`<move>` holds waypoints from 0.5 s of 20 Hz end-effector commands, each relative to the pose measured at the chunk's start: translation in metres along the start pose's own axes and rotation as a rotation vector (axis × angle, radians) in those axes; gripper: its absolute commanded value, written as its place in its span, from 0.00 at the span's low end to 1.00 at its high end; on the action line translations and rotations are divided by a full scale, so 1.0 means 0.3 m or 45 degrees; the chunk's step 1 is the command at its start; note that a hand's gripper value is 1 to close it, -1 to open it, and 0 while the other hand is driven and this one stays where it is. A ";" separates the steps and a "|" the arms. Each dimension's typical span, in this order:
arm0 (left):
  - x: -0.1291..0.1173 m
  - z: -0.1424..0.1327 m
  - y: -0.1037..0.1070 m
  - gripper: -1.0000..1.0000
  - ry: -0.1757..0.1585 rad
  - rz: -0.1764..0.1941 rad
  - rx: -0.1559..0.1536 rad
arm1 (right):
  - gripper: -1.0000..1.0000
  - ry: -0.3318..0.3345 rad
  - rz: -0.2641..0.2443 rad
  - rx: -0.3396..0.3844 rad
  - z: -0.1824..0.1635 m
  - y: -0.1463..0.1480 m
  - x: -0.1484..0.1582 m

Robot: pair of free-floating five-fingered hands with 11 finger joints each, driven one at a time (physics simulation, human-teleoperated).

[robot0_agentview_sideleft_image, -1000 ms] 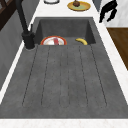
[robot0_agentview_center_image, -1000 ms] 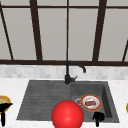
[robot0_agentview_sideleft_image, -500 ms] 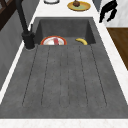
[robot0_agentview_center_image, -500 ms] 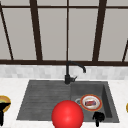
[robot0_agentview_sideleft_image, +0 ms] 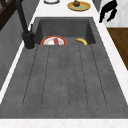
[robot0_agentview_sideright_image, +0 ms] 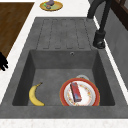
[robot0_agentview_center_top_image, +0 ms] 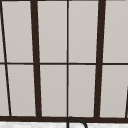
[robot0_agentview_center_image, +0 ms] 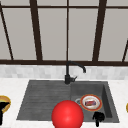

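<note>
My right hand hovers over the front rim of the sink basin, fingers relaxed and hanging down, holding nothing. It also appears at the top right of the left side view as the right hand, and at the left edge of the right side view as the right hand. In the basin lies a red-rimmed plate with a red block on it, and a banana beside it. My left hand stays at the far left by a yellow plate.
A large red ball sits in front of the sink's front edge. A black faucet stands behind the sink, and the ribbed drainboard lies left of the basin. Another yellow plate with food rests on the right counter.
</note>
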 end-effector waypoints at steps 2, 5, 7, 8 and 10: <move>-0.028 0.023 0.023 0.00 0.088 0.012 0.060 | 0.50 0.000 0.000 0.000 0.000 0.000 0.000; -0.045 0.048 0.054 0.00 0.085 0.049 0.039 | 0.50 0.000 0.000 0.000 0.000 0.000 0.000; -0.086 0.061 0.069 0.00 0.063 0.069 0.020 | 0.50 0.000 0.000 0.000 0.000 0.000 0.000; -0.130 0.077 0.080 0.00 0.021 0.090 0.006 | 0.50 0.000 0.000 0.000 0.000 0.000 0.000; -0.176 0.106 0.061 0.00 0.017 0.127 0.009 | 0.50 0.000 0.000 0.000 0.000 0.000 0.000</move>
